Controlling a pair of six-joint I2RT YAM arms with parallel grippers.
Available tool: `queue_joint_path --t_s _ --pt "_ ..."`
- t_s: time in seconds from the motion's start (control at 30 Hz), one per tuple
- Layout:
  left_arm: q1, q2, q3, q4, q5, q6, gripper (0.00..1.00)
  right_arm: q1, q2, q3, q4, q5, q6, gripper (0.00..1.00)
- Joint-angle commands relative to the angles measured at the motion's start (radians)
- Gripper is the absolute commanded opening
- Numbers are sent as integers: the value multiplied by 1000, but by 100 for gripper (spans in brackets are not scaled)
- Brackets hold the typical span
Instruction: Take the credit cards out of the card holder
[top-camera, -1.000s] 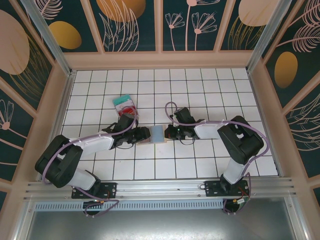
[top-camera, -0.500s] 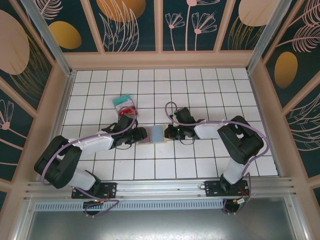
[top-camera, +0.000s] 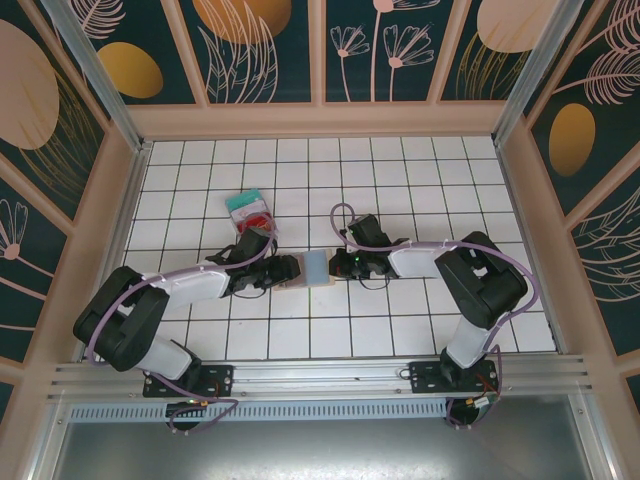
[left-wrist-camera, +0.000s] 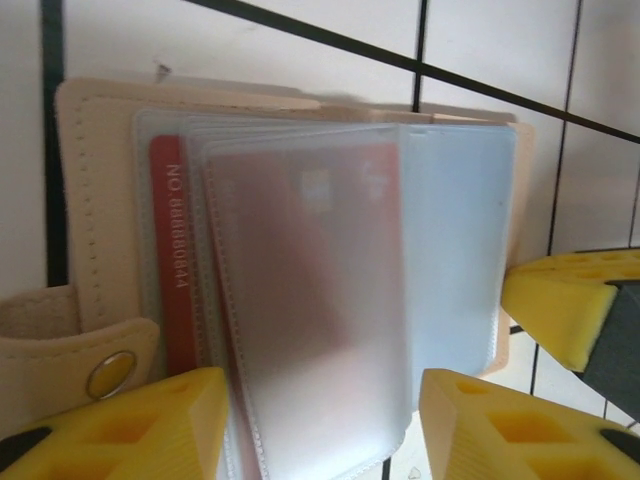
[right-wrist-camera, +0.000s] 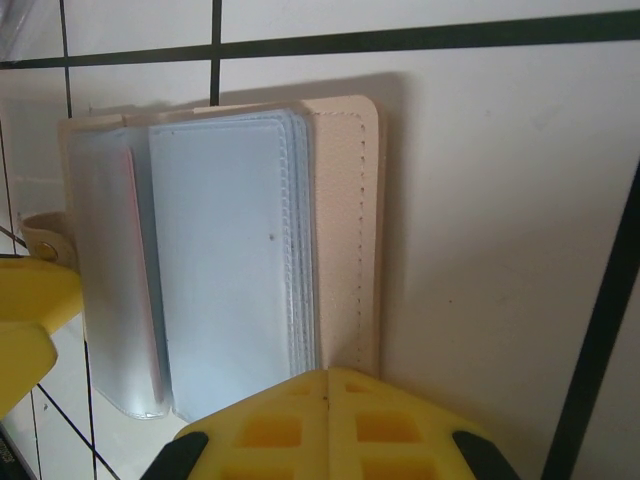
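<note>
Open card holder (top-camera: 312, 268) lying mid-way across the tiled surface (top-camera: 400, 170), between two robot grippers.
Left gripper (left-wrist-camera: 320, 425), fingers apart, straddles clear sleeves (left-wrist-camera: 310, 300) holding a red card (left-wrist-camera: 172, 290); right gripper (right-wrist-camera: 328, 405) closed at holder's edge.

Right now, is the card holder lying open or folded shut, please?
Open: the card holder shows fanned sleeves, a red card inside.

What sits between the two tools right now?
The open card holder, flat on the tiles, lies between the left tool and right tool in the top view. The left wrist view shows a red card inside it.
</note>
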Motion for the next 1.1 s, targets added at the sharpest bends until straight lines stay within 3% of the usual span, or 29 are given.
queue_joint_path --t_s 0.0,0.4,0.83,0.93,1.07 --pt "-6 -28 11 53 54 23 59 10 8 3 14 -6 8 0" --pt "-14 -2 56 98 120 25 61 9 8 3 14 -3 9 0" --pt "-100 94 195 153 148 -24 58 -19 -73 -14 18 60 27 0" --pt "-99 73 180 146 134 -20 58 -28 -92 -12 14 65 28 0" --pt "-91 -6 161 54 24 14 54 -28 -114 6 11 58 29 0"
